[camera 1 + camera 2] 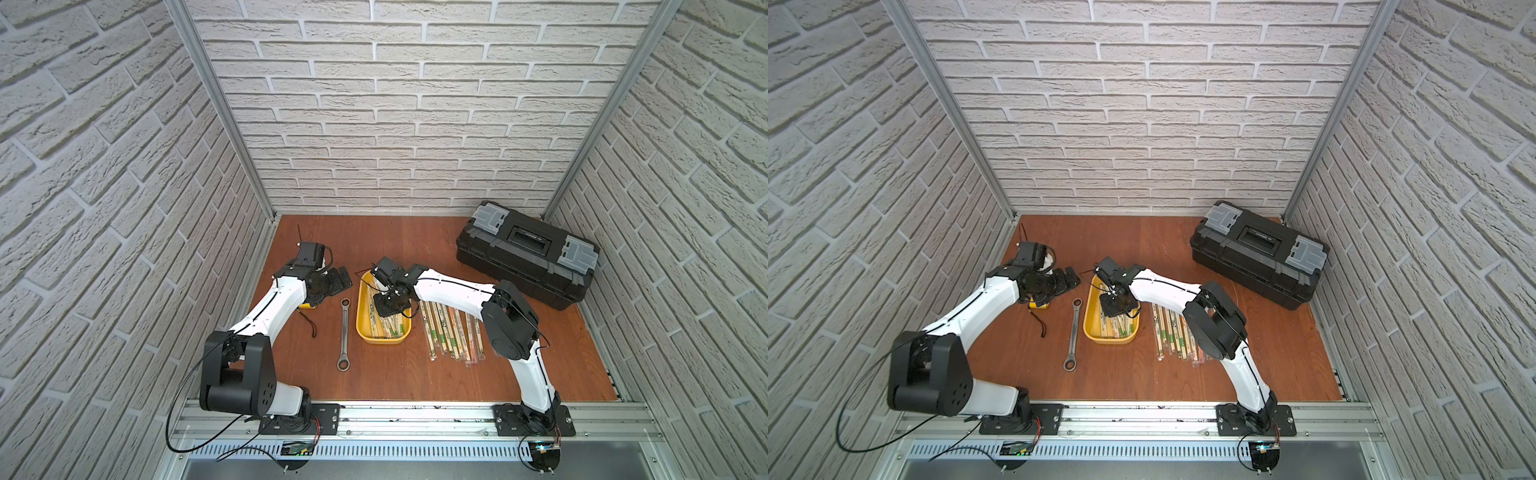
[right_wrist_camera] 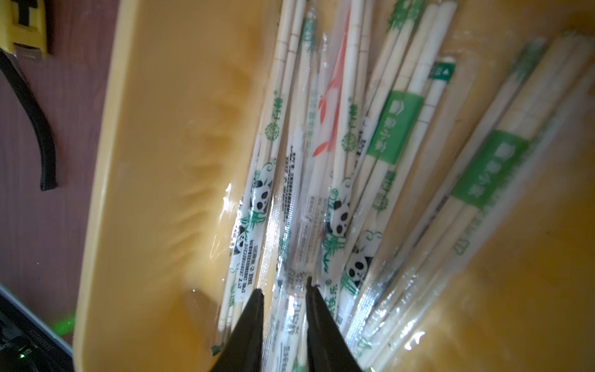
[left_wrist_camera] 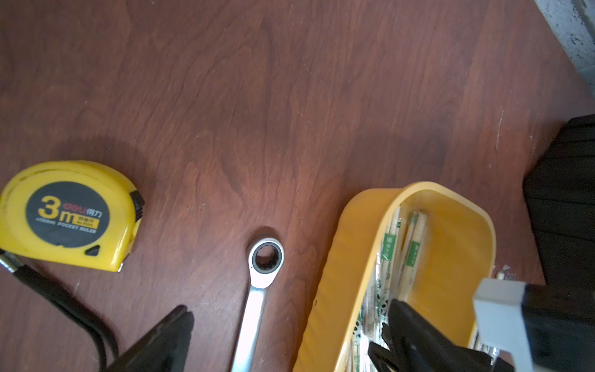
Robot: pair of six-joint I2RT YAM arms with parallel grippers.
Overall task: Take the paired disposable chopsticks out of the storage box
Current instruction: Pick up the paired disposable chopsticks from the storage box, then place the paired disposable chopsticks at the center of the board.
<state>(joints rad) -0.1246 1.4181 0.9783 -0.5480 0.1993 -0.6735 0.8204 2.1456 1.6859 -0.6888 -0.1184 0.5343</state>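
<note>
The storage box [image 1: 362, 328] is a shallow yellow tray in the middle of the wooden floor, seen in both top views [image 1: 1089, 322]. Several paired disposable chopsticks [image 2: 341, 206] in clear printed sleeves lie inside it. Several more pairs [image 1: 449, 332] lie in a row on the floor just right of the tray. My right gripper [image 2: 285, 290] reaches down into the tray, its two black fingers still part open over the sleeved pairs. My left gripper [image 3: 289, 322] stands wide open, holding nothing, low beside the tray's far left end [image 1: 338, 280].
A silver wrench [image 1: 344, 332] lies left of the tray. Under the left arm sits a yellow tape measure [image 3: 67, 215] with a black strap. A big black toolbox [image 1: 528, 257] stands at the back right. Brick-patterned walls close in three sides.
</note>
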